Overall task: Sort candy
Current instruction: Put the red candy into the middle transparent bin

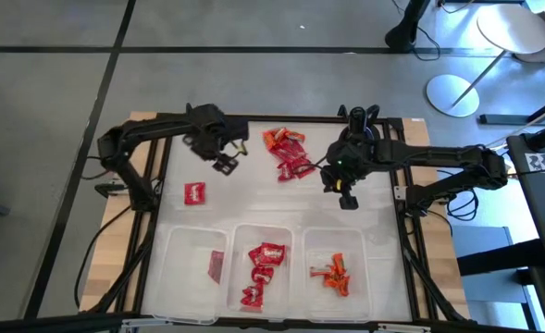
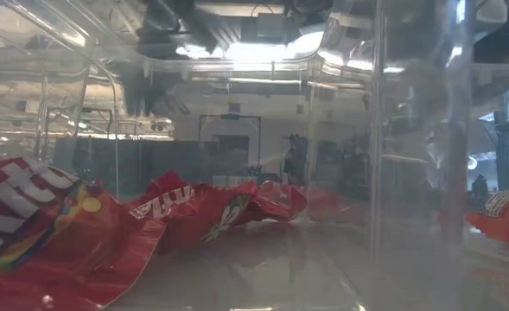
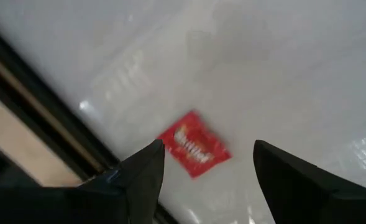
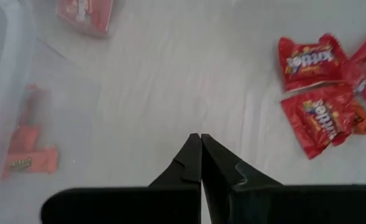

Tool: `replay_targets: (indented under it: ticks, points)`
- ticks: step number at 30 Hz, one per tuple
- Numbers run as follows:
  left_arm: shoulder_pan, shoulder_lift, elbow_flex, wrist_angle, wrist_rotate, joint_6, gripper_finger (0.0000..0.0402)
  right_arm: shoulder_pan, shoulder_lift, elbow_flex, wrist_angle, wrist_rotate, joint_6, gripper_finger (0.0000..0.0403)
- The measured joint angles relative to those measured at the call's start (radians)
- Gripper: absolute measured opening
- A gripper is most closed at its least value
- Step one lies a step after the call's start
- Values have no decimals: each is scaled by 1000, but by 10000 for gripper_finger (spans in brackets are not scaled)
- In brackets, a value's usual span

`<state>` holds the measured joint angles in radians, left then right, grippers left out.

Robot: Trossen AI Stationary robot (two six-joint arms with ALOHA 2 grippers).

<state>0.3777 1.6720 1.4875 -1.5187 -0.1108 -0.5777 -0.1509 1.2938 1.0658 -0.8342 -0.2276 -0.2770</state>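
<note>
A pile of red candy packets (image 1: 286, 153) lies at the table's far middle. One red packet with white marks (image 1: 195, 193) lies flat by itself on the left. My left gripper (image 1: 224, 159) hovers open above the table, just far-right of that lone packet (image 3: 194, 144), which shows between its fingers in the left wrist view (image 3: 207, 163). My right gripper (image 1: 346, 196) is shut and empty (image 4: 201, 149), right of the pile; two of the pile's packets (image 4: 322, 118) lie off to its side. The low view shows no gripper.
Three clear bins stand along the near edge: the left one (image 1: 184, 277) holds a flat red bar (image 1: 216, 265), the middle one red packets (image 1: 263, 268) (image 2: 194, 212), the right one orange pieces (image 1: 332, 273). Bare white table (image 1: 253, 199) lies between pile and bins.
</note>
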Motion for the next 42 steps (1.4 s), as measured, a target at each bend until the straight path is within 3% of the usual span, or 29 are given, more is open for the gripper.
replay_targets:
  ticks: [9, 14, 23, 27, 34, 37, 42]
  points:
    - [-12, -261, -406, 316, 3, -289, 235, 0, 0, -23, 56, 0, -20, 3]
    - [-42, -323, -562, 335, 30, -459, 259, 0, 0, -23, 110, 0, -39, 3]
    - [-106, -335, -726, 495, 24, -608, 318, 0, 0, -23, 157, 0, -46, 3]
    - [-109, -335, -799, 511, 24, -646, 320, 0, 0, -23, 157, 0, -42, 3]
    - [-109, -335, -891, 719, 35, -654, 320, 0, 0, -23, 157, -1, -40, 3]
    - [-109, -339, -915, 736, 35, -666, 319, 0, 0, -23, 156, -1, -39, 3]
    - [-109, -338, -914, 727, 39, -661, 282, 0, 0, -23, 154, -1, -23, 3]
